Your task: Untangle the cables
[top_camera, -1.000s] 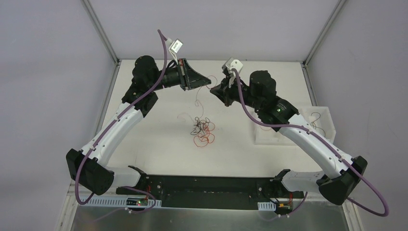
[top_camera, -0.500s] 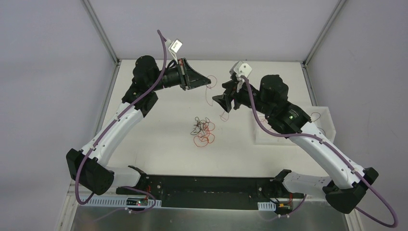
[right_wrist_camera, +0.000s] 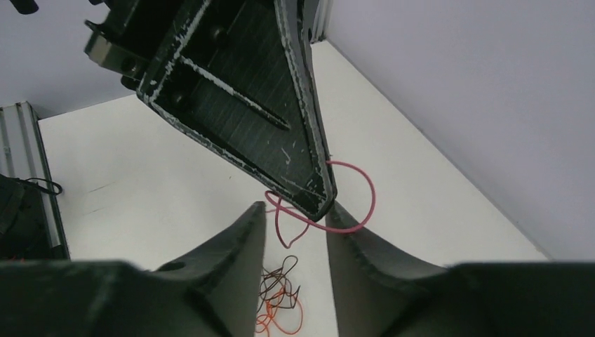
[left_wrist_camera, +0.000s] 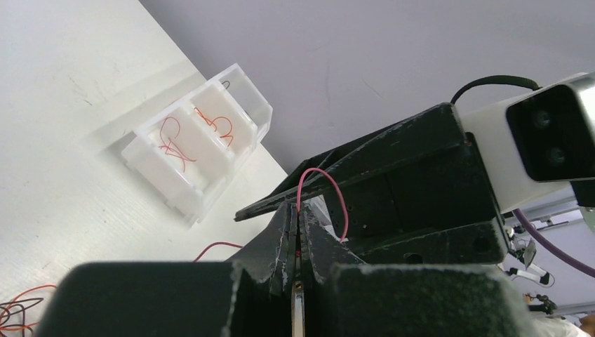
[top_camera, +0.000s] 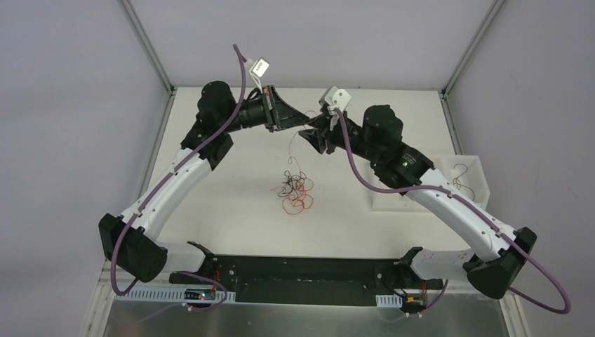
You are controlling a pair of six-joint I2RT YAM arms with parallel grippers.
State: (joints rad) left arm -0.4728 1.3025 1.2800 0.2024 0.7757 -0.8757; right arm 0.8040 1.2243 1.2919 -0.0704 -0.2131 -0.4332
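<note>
Two sets of jaws meet above the bench [top_camera: 231,189]: the left gripper [left_wrist_camera: 295,215] pinches one red wire [left_wrist_camera: 316,168] (tail hanging toward the wad [top_camera: 296,189]), the right gripper [right_wrist_camera: 295,208] spread around its loop. Best closing beside the left tip, then parting slowly.

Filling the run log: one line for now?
left gripper shut on red wire | right gripper open around it | wad on table

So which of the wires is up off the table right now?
The single red strand pinched in the left gripper. The others lie in the wad on the table or in the white tray.
</note>
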